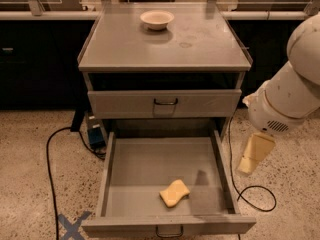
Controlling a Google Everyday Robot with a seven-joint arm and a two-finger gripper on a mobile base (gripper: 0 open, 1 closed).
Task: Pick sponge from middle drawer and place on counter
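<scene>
The yellow sponge (pixel 174 192) lies flat on the floor of the open middle drawer (pixel 140 169), towards its front right. The drawer is pulled far out below the closed drawer face above it. The grey counter (pixel 165 46) tops the cabinet. My gripper (pixel 254 154), with pale yellow fingers pointing down, hangs from the white arm just outside the drawer's right wall, above the floor and to the right of the sponge. It holds nothing that I can see.
A white bowl (pixel 157 19) stands on the back of the counter. A closed drawer with a black handle (pixel 165 102) sits above the open one. Black cables (pixel 50 174) lie on the speckled floor left and right of the cabinet. Dark benches run behind.
</scene>
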